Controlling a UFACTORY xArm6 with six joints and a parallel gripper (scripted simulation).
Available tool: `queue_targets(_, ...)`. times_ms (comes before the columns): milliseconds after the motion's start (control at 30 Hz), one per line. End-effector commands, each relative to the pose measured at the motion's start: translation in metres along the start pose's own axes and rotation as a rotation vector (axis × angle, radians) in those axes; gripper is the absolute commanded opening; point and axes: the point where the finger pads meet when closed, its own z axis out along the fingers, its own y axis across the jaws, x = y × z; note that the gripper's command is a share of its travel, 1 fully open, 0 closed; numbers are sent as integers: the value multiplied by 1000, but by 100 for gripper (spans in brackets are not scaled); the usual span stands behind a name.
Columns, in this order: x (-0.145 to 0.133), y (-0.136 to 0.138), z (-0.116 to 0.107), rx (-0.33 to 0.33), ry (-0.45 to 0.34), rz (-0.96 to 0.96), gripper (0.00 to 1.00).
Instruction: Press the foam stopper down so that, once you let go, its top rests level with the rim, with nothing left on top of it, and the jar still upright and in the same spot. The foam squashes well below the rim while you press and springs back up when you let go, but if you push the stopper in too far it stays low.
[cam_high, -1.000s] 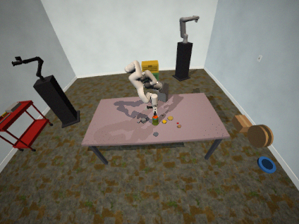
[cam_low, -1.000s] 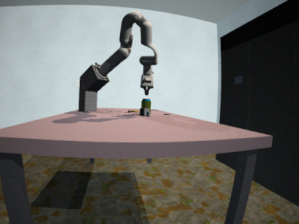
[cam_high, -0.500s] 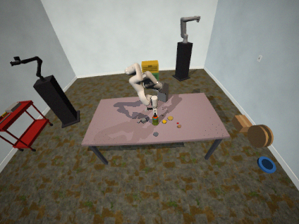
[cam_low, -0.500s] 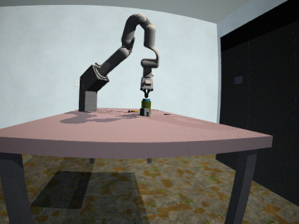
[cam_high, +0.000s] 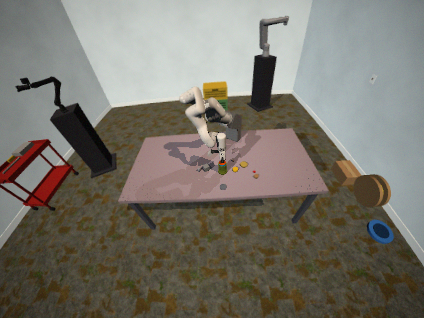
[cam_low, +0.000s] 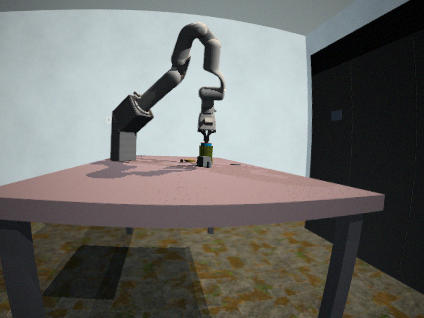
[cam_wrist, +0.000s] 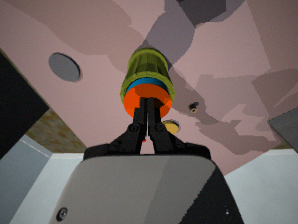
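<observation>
The orange foam stopper (cam_wrist: 146, 100) is seated in the mouth of the olive-green jar (cam_wrist: 148, 69), ringed by a blue band at the rim. The jar is stood upright near the middle of the pink worktop (cam_high: 280, 165). The gripper (cam_wrist: 148, 112) is poised directly over the stopper, its fingers pressed together with nothing between them; whether the tips are touching the foam cannot be told. A grey disc (cam_wrist: 64, 67) is seen lying flat beside the jar, and a small yellow piece (cam_high: 235, 169) nearby.
</observation>
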Motion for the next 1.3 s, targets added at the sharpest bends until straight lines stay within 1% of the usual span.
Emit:
queue_targets(0, 0, -1, 0, 1, 0, 0, 0)
queue_targets(1267, 0, -1, 17, 1, 0, 0, 0)
